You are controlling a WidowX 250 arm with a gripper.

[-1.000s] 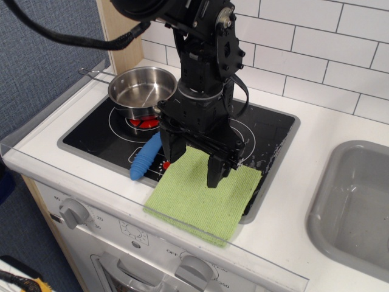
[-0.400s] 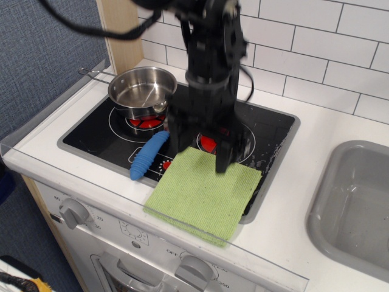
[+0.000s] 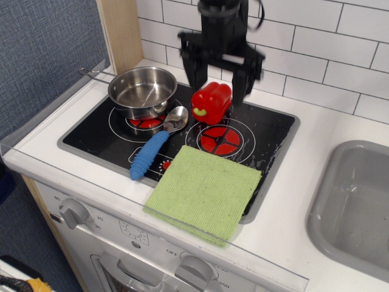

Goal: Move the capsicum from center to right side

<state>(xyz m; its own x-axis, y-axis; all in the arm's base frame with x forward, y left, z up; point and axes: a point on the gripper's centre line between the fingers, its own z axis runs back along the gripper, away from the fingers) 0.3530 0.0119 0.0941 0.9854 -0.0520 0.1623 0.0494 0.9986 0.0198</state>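
The capsicum is a glossy red toy pepper with a yellow-green stem. It lies on the black stovetop at the back middle, just behind the right red burner. My gripper hangs right above and behind it, jaws spread wide, one finger on the left and one on the right of the pepper. The jaws hold nothing.
A steel pot stands on the left burner. A spoon with a blue handle lies in front of it. A green cloth covers the stove's front right corner. A grey sink is at the right. White tiled wall behind.
My gripper has risen and moved back from over the green cloth to the back of the stove. The capsicum, hidden before, now shows between the fingers.
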